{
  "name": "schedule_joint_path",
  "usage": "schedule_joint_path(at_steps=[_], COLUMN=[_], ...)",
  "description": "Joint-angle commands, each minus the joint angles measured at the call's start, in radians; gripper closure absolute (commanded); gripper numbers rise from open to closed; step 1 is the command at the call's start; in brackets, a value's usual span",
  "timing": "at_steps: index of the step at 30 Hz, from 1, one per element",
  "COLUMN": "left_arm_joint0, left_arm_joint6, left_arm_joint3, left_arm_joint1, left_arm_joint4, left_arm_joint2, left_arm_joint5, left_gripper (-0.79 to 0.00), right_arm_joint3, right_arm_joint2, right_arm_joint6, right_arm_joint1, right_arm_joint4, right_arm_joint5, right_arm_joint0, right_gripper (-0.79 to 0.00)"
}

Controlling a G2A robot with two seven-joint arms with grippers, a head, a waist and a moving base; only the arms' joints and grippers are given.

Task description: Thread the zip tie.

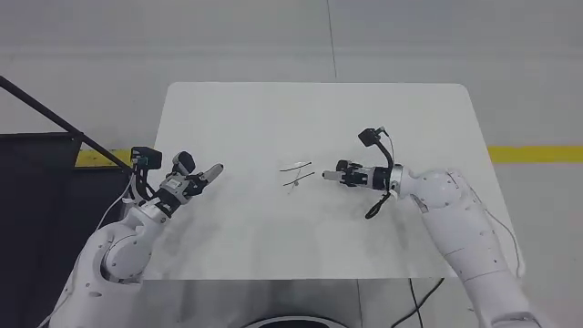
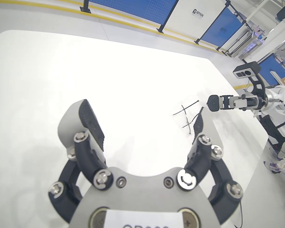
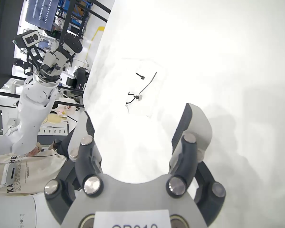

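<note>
My grippers are both spread open and hold nothing. The two zip ties (image 1: pixel 298 179) are held up on a clear stand near the middle of the table (image 1: pixel 255 118), side by side, with their long axes running roughly along the line between the arms. The right gripper (image 1: pixel 329 176) sits just beside their ends — much the closer — while the left gripper (image 1: pixel 216 170) hangs well apart on the far side. I'd judge the right arm should take one first, closing across its width.
</note>
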Motion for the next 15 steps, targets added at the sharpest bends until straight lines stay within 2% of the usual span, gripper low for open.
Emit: schedule_joint_path(at_steps=[1,6,9,12,15], left_arm_joint0=[0.000,0.000,0.000,0.000,0.000], left_arm_joint6=[0.000,0.000,0.000,0.000,0.000], left_arm_joint3=[0.000,0.000,0.000,0.000,0.000], left_arm_joint1=[0.000,0.000,0.000,0.000,0.000], left_arm_joint4=[0.000,0.000,0.000,0.000,0.000], left_arm_joint2=[0.000,0.000,0.000,0.000,0.000], left_arm_joint5=[0.000,0.000,0.000,0.000,0.000], left_gripper=[-0.785,-0.785,-0.785,-0.785,-0.785], right_arm_joint3=[0.034,0.081,0.094,0.106,0.122], right_arm_joint2=[-0.018,-0.065,-0.087,-0.110,-0.130], right_arm_joint6=[-0.006,-0.018,-0.018,-0.016,-0.019], right_arm_joint1=[-0.006,-0.021,-0.028,-0.036,-0.043], right_arm_joint4=[0.004,0.002,-0.001,-0.007,-0.006], right_arm_joint5=[-0.009,-0.023,-0.020,-0.010,-0.001], right_arm_joint0=[0.021,0.063,0.084,0.103,0.118], right_gripper=[-0.603,-0.563,-0.493,-0.483,-0.431])
